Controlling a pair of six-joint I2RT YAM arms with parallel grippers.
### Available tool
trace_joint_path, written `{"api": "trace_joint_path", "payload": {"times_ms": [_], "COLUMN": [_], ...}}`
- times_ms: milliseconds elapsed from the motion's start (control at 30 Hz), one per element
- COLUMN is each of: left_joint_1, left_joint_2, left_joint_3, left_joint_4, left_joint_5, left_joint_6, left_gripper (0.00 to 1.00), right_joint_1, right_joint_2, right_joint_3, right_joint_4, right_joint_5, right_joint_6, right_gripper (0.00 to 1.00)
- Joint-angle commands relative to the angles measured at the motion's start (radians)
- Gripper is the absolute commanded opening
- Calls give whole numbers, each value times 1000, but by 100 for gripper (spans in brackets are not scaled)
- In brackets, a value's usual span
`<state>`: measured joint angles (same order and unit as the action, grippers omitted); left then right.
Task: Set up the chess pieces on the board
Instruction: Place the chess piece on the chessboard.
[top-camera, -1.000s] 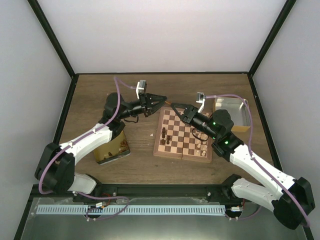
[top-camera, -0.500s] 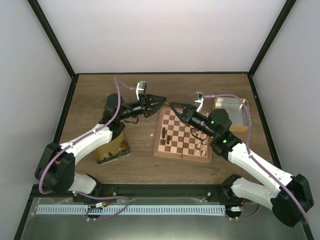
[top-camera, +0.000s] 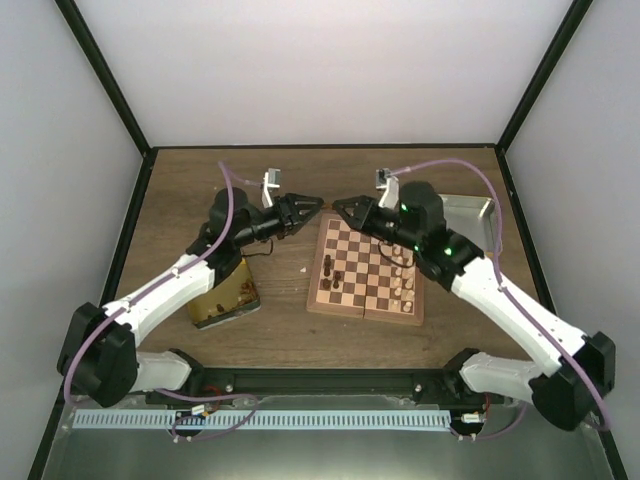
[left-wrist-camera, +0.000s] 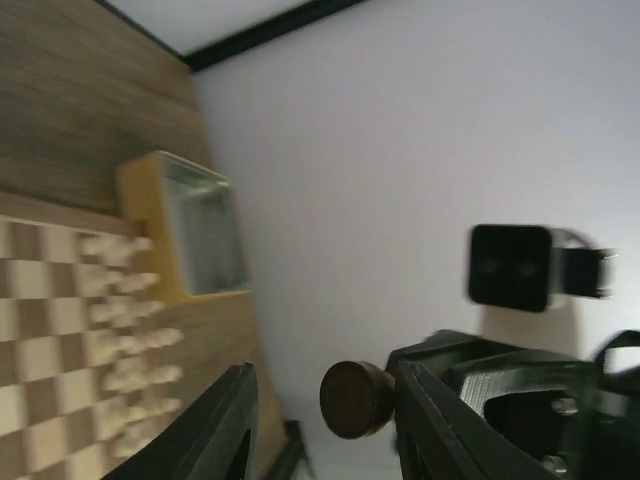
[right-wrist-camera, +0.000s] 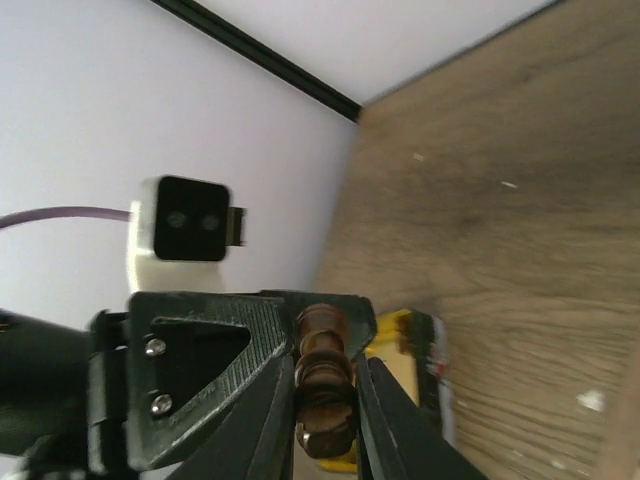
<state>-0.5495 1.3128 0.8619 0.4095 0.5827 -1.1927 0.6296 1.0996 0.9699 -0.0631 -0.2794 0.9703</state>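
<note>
right claw (top-camera: 340, 207): narrow, pinched on a dark piece (right-wrist-camera: 325, 385) whose axis runs along the fingers. Held in the air off the far-left corner of the board (top-camera: 362, 309).
left claw (top-camera: 312, 205): tip to tip with the right one, jaws parted. Its own camera shows a gap on one side of the piece's round base, so no clamp there.
step: looks like a mid-air handover, left to right. That's my read.
gold tin (top-camera: 225, 300): nearest, on the desk (top-camera: 280, 335) under the left forearm. Can't read the contents.
board: mid-desk, lying flat and open.
dark men (top-camera: 335, 268): only a few, on the board's left side.
pale men (top-camera: 405, 285): lined up down the right side, two columns in the left wrist view.
silver tin (left-wrist-camera: 200, 230): far right, just beside the board.
do it well: the left should open fully and back straight out along its own axis. Any sideways drag would twist the piece in the pinch.
then: the right needs to turn the piece base-down and lower it onto a free left-side square, clear of the standing men.
risk: thin grip on a small round piece, so a bump could make it slip.
</note>
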Motion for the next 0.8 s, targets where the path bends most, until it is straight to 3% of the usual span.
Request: {"api": "trace_joint_path", "payload": {"times_ms": [0,167,333,767], "left_joint_1": [27,76,131,191], "left_joint_2": [-12,-55,-92,-85], "left_joint_3": [-17,-5,7,0], "left_joint_4": [-342,-528,-653,-712], "left_joint_5": [-175,-330,-434,-440], "left_joint_6": [241,406,511,590], "left_gripper": [40,44,45,49], "right_joint_1": [-11,-11,-10,64], "right_joint_2": [108,285,426,790], "right_joint_3": [191,329,412,634], "right_joint_4": [-396,-639,-726,-841], "right_joint_5": [69,173,259,294], "right_joint_6": [-264,-443,-525,-639], "right_gripper": [11,8,7,10]}}
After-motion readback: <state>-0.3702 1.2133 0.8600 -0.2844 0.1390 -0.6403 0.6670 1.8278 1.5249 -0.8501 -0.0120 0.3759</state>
